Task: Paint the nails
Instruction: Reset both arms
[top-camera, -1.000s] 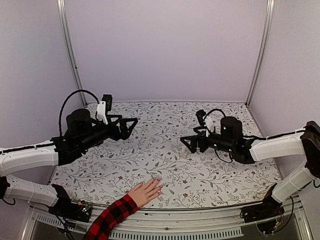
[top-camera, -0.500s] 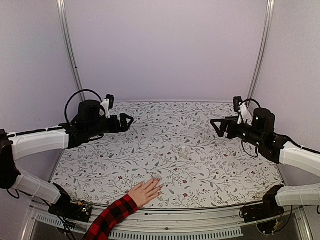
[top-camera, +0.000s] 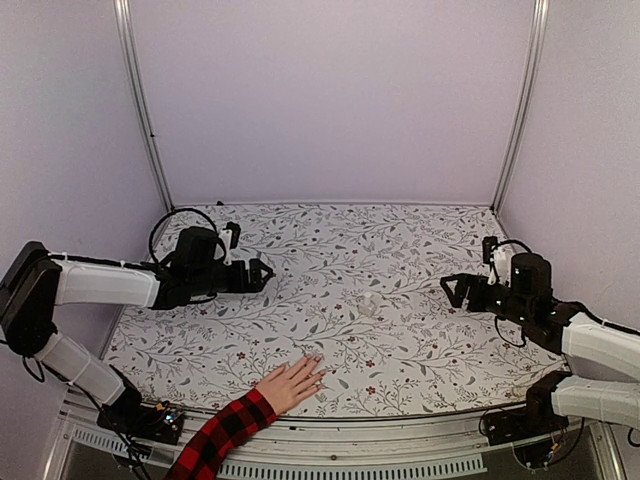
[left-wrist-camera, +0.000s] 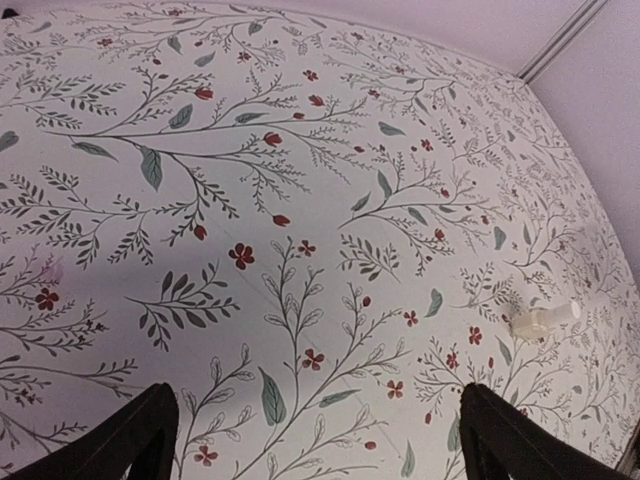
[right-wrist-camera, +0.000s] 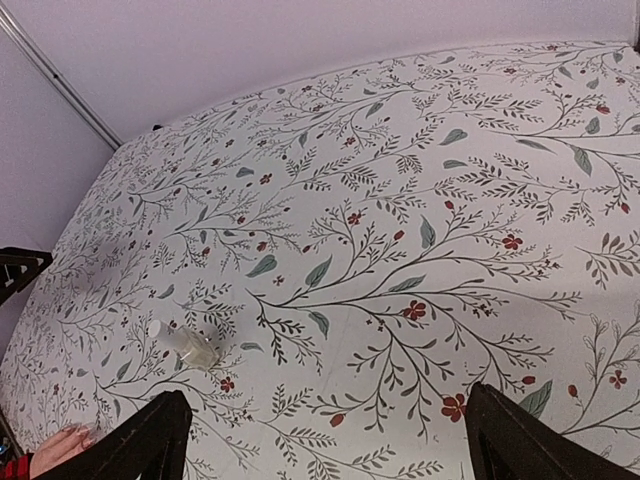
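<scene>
Flowered cloth (top-camera: 330, 240) covered the table. Your left gripper (top-camera: 262, 275) and right gripper (top-camera: 452, 292) both stood spread wide, holding nothing. The nails (top-camera: 318, 365) lay well in front of both, nearer the left one; a small bottle (top-camera: 369, 305) stood between the two grippers.

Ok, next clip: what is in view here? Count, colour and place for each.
cloth: one, white floral print, covering the table.
bottle: one, clear with white cap, standing upright mid-table.
walls: pale lilac, on three sides.
hand: one, light-skinned, flat at the near edge, left of centre.
sleeve: one, red-and-black plaid, behind the hand.
nails: pale, too small to count.
left arm: one, white and black, at left; left fingers open, empty.
right arm: one, same colours, at right; right fingers open, empty.
</scene>
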